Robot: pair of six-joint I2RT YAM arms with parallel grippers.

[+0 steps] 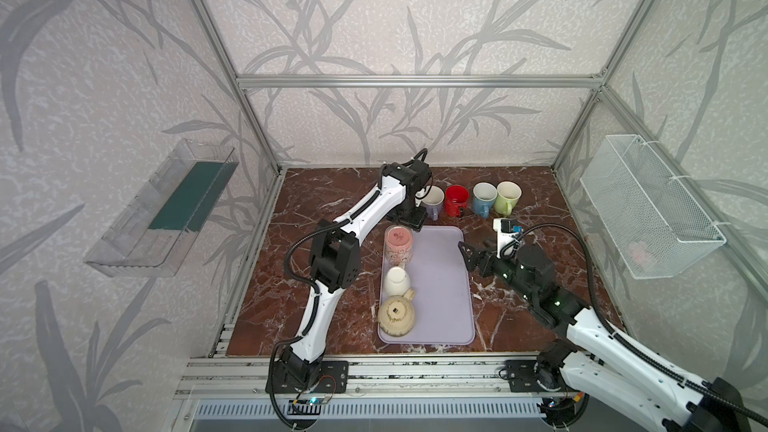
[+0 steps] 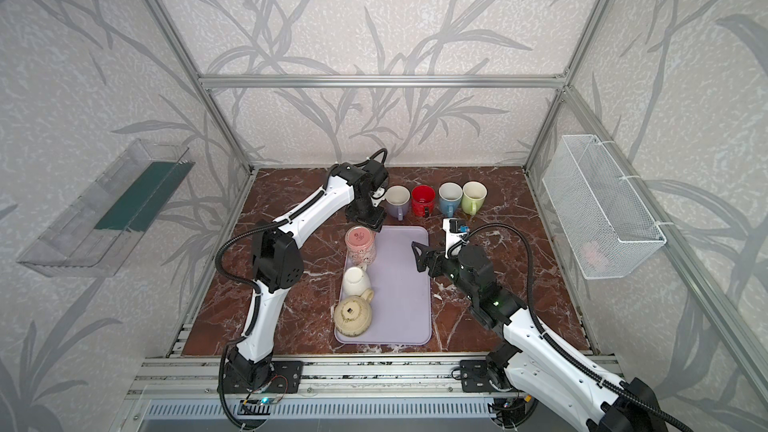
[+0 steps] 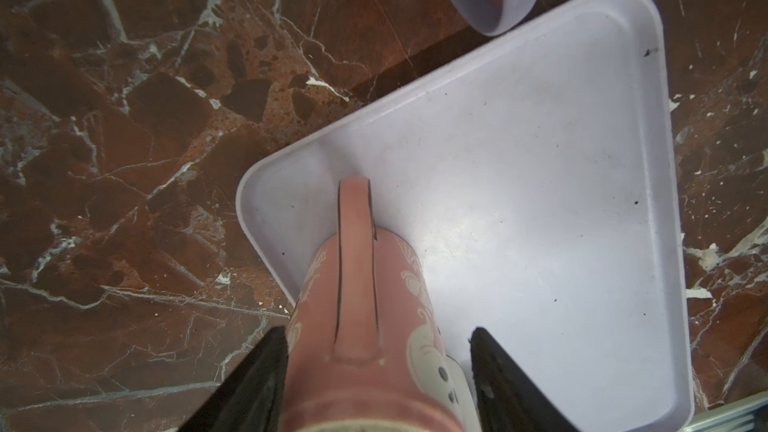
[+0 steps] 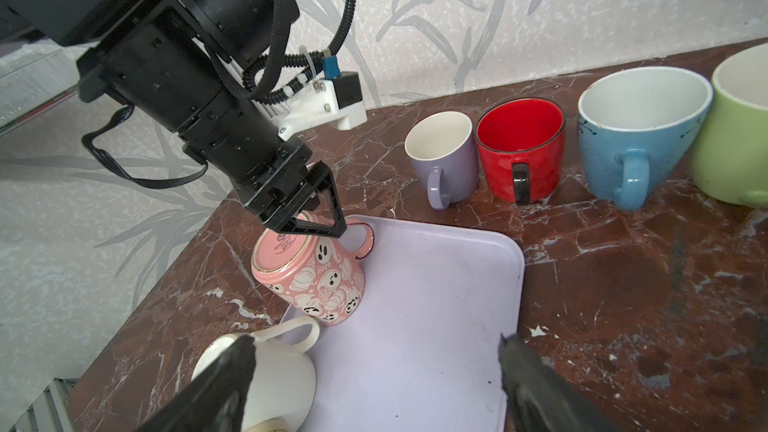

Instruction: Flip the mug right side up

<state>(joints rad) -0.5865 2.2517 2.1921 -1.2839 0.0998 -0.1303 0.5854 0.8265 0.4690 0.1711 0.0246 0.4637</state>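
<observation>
Left gripper (image 3: 380, 334) straddles the pink mug (image 4: 316, 280) near its base with its jaws spread. One finger touches the wall and the other stands just clear, so nothing is clamped yet. Taking the body rather than the handle (image 3: 355, 243) likely sets up a lift and flip. Mug sits mouth down in the far left corner of the tray (image 4: 436, 326), seemingly tipped: pink glaze, white ghost prints, stamped base uppermost. Right gripper (image 4: 376, 340) hangs open and empty over the tray.
</observation>
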